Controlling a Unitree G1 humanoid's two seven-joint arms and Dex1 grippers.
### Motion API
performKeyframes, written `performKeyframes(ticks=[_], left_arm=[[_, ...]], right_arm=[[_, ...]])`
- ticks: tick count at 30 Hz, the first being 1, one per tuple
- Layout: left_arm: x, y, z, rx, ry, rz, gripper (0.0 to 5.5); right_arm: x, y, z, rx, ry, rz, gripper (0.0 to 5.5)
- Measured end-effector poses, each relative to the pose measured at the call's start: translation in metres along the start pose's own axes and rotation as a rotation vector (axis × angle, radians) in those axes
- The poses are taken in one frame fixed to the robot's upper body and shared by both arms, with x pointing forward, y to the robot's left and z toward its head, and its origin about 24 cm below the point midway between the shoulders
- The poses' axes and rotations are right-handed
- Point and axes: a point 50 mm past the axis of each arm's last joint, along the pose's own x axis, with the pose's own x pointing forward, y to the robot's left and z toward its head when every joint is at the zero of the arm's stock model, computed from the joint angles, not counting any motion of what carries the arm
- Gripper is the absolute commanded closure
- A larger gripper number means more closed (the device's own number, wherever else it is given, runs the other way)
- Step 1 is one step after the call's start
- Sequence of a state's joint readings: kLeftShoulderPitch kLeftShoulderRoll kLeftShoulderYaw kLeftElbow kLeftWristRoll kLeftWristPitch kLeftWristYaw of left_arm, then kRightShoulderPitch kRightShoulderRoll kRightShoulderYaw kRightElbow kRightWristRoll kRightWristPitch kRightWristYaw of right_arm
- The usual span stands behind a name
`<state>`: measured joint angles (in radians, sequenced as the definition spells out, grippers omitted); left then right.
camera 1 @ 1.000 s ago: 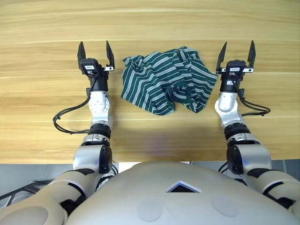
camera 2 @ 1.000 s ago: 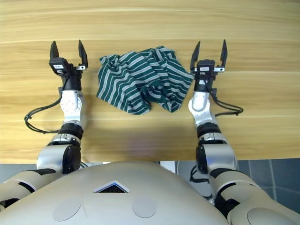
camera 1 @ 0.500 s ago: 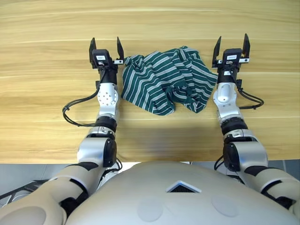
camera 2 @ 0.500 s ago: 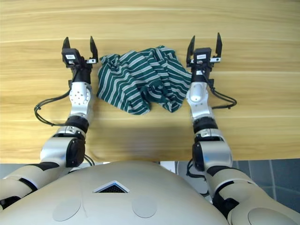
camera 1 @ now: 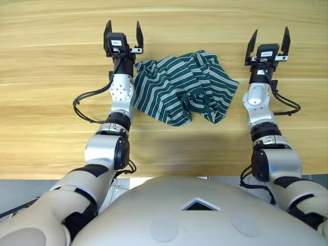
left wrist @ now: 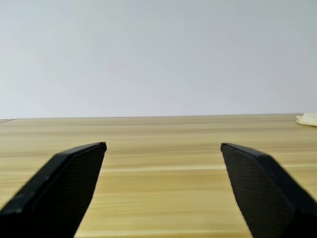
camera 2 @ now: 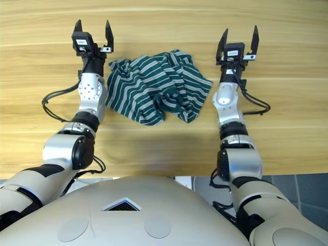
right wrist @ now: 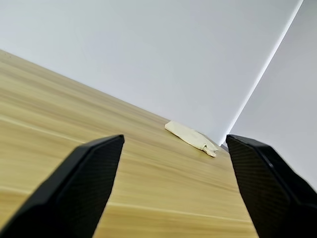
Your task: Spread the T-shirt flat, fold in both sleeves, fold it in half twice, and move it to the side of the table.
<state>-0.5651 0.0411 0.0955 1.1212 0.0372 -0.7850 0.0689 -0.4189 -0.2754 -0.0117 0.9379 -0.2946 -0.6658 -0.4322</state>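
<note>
Crumpled striped T-shirt point(camera 1: 182, 87) lies unspread on the table point(camera 1: 51, 31). Left gripper point(camera 1: 123, 28) at its ten o'clock and right gripper point(camera 1: 269, 37) at two o'clock are both wide apart and empty. Spreading probably comes next: pinch opposite edges and pull outward.

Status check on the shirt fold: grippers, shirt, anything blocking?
Left gripper open, empty, by left corner of T-shirt. Right gripper open, empty, off its right side, apart. T-shirt crumpled on table, not spread. Pale cloth far off.

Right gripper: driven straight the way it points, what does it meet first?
Right gripper, jaws open: bare table ahead, then probably the small cream item near the far wall. Depth is unclear, so it might pass beside it.
</note>
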Motion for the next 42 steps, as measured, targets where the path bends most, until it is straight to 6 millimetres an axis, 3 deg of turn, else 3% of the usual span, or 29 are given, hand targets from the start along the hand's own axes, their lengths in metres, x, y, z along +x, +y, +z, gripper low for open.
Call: performKeyframes(ticks=[3, 16, 18, 23, 25, 27, 29, 31, 36, 42], left_arm=[[0.0, 0.003, 0.001, 0.005, -0.015, 0.013, 1.2], [-0.008, 0.019, 0.003, 0.024, -0.064, -0.007, 1.2], [-0.015, 0.019, 0.009, -0.017, -0.129, -0.113, 1.2], [-0.067, 0.035, 0.045, -0.022, -0.318, -0.543, 1.2], [-0.092, 0.034, 0.059, 0.05, -0.318, -0.801, 1.2], [-0.113, 0.03, 0.062, 0.126, -0.256, -1.004, 1.2], [-0.133, 0.029, 0.051, 0.267, -0.124, -1.175, 1.2], [-0.142, 0.029, 0.038, 0.484, -0.02, -1.267, 1.2], [-0.147, 0.024, 0.027, 0.814, -0.007, -1.305, 1.2], [-0.143, 0.011, 0.027, 0.98, -0.103, -1.289, 1.2]], right_arm=[[-0.001, 0.009, 0.002, 0.025, -0.001, 0.012, 1.68], [-0.002, 0.01, 0.006, 0.031, -0.054, 0.035, 1.68], [-0.007, 0.002, 0.009, -0.016, -0.129, 0.109, 1.68], [-0.041, -0.057, 0.005, -0.267, -0.257, 0.394, 1.68], [-0.061, -0.077, 0.008, -0.38, -0.267, 0.567, 1.68], [-0.08, -0.088, 0.013, -0.463, -0.244, 0.721, 1.68], [-0.1, -0.092, 0.014, -0.512, -0.183, 0.866, 1.68], [-0.106, -0.091, 0.014, -0.549, -0.136, 0.943, 1.68], [-0.115, -0.083, 0.01, -0.65, -0.062, 1.081, 1.68], [-0.117, -0.077, 0.011, -0.688, -0.06, 1.132, 1.68]])
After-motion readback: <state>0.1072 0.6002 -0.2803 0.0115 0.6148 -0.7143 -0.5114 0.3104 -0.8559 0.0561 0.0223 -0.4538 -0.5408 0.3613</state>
